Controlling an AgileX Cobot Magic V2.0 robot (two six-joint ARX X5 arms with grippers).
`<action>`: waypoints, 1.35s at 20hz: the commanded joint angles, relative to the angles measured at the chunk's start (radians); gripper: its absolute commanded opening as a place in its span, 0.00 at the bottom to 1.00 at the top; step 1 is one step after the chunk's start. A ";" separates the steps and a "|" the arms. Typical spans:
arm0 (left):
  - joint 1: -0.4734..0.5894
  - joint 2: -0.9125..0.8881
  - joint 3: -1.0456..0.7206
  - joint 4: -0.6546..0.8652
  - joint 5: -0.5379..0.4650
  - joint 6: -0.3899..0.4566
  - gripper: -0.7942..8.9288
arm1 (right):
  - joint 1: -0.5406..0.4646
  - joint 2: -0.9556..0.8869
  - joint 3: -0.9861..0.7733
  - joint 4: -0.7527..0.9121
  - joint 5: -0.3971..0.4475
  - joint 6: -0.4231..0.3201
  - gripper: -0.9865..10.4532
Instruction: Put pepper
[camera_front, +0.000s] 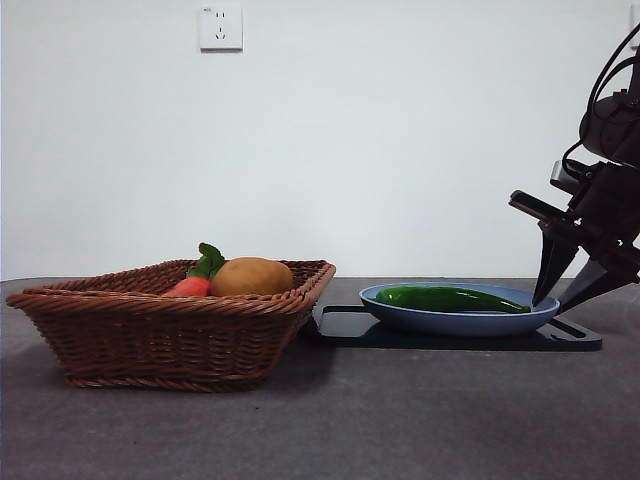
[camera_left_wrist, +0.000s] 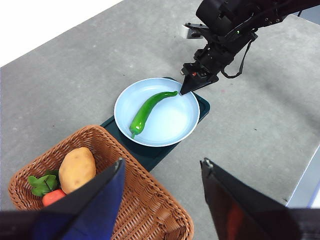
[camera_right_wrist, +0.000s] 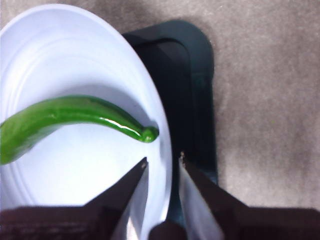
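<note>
The long glossy green pepper (camera_front: 450, 298) lies in a pale blue plate (camera_front: 460, 322) on a dark tray (camera_front: 480, 340). It also shows in the left wrist view (camera_left_wrist: 147, 111) and the right wrist view (camera_right_wrist: 75, 112). My right gripper (camera_front: 553, 300) is low at the plate's right rim, just past the pepper's pointed tip. Its jaws (camera_right_wrist: 164, 158) stand a little apart, over the rim, holding nothing. My left gripper (camera_left_wrist: 162, 162) is high above the basket and plate, open and empty, out of the front view.
A brown wicker basket (camera_front: 150, 330) stands left of the tray, touching it. It holds a tan potato (camera_front: 252, 276) and a small red item with green leaves (camera_front: 190, 287). The table is grey; a white wall with a socket (camera_front: 221, 27) is behind.
</note>
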 joint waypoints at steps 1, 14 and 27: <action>-0.009 0.008 0.019 0.001 -0.002 -0.007 0.36 | -0.011 -0.014 0.022 -0.001 0.006 0.000 0.22; -0.008 0.008 0.019 -0.055 -0.002 -0.002 0.36 | 0.122 -0.695 0.022 -0.471 0.000 -0.190 0.22; -0.009 0.008 0.019 -0.121 0.001 -0.004 0.09 | 0.421 -0.887 0.022 -0.728 0.000 -0.247 0.09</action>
